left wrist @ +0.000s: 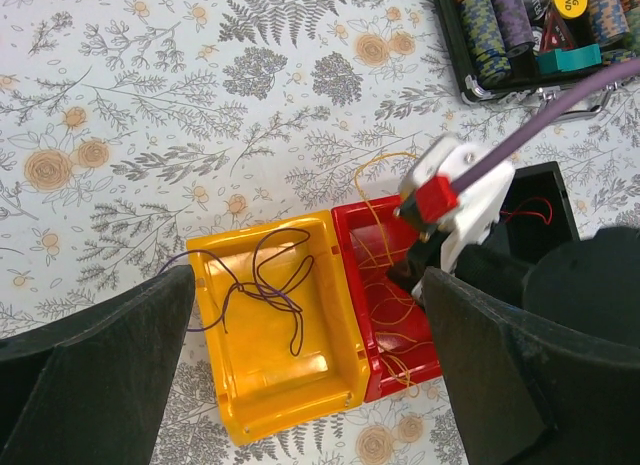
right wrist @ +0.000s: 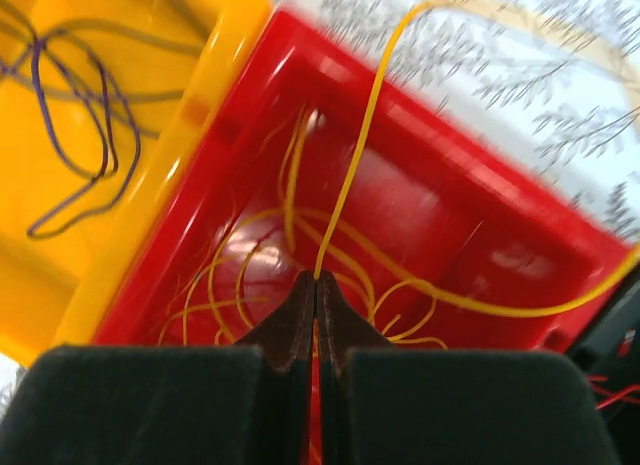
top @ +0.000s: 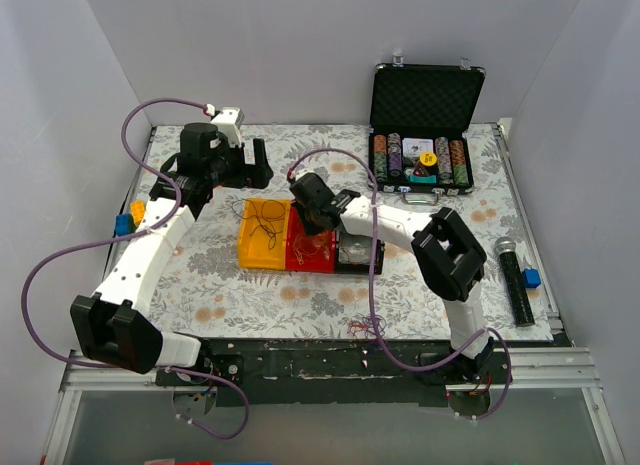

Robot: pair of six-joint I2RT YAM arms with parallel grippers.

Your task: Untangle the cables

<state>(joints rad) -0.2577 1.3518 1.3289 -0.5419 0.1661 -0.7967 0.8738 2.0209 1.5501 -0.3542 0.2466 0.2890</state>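
My right gripper [right wrist: 316,277] is shut on a thin yellow wire [right wrist: 365,125] that rises from its tips and loops out over the rim of the red bin [right wrist: 440,215]. More yellow wires [left wrist: 395,310] lie in that bin. In the top view the right gripper [top: 315,223] hangs over the red bin [top: 312,247]. Dark purple wires [left wrist: 265,285] lie loose in the yellow bin [left wrist: 300,385]. Red wires [left wrist: 530,210] show in the black bin [top: 358,253]. My left gripper [left wrist: 308,285] is wide open and empty, high above the bins, at the back left in the top view [top: 240,167].
An open poker chip case [top: 425,135] stands at the back right. A black cylinder [top: 518,280] with a blue piece lies at the right edge. Small blue and orange items [top: 125,223] sit at the left edge. Loose strands [top: 365,327] lie near the front edge.
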